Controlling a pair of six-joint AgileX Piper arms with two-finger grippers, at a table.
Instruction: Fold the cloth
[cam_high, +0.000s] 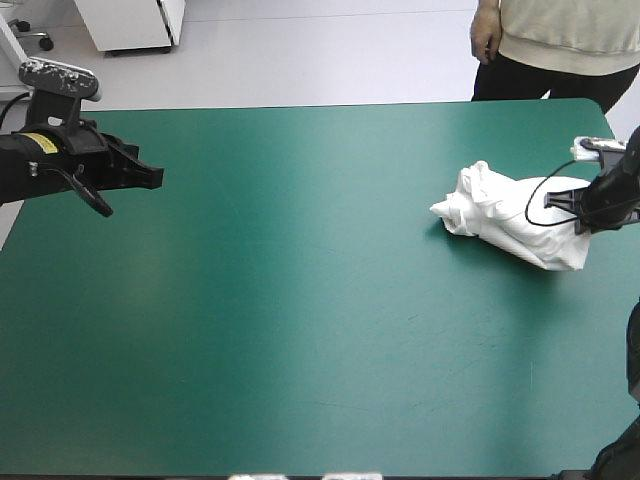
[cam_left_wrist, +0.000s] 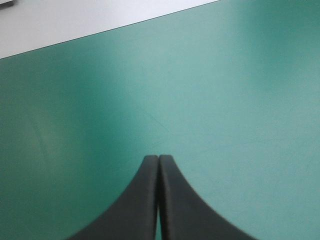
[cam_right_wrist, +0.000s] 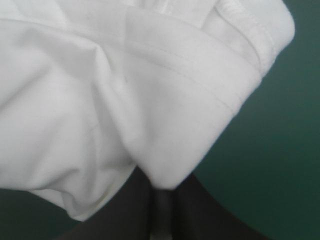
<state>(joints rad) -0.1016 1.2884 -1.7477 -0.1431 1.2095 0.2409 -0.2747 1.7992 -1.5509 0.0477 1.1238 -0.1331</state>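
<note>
Lying nearest: the desk (cam_high: 300, 380), its teal-green cover bare right across the near half, with nothing laid out on it.
T-shirt (cam_high: 510, 220): a white crumpled heap in the far half of the desk, close to the right edge, with one corner poking toward the middle.
Right jaws: at the heap's right end, pinched all but together on a fold of the cloth, which drapes over their tips. I read that as a hold on the T-shirt.
Left jaws: together in one pointed arch with nothing between them, over bare cover at the far left and well apart from the T-shirt.
Done so far: as far as I can judge, only the first pick at the heap, with no flat panel and no fold anywhere.
Left to do: by my reckoning nearly everything. Open the heap out, spread it flat, then make the folds.
Hidden, right jaws: the tips sit under the cloth in the wrist view, so how deep the bite goes cannot be told. From above, that arm is cut off at the picture's edge.
Hidden, T-shirt: a stitched hem shows near the right jaws, but whether it is a sleeve or the bottom edge I cannot tell. The collar and sleeves are lost in the bunching.
</note>
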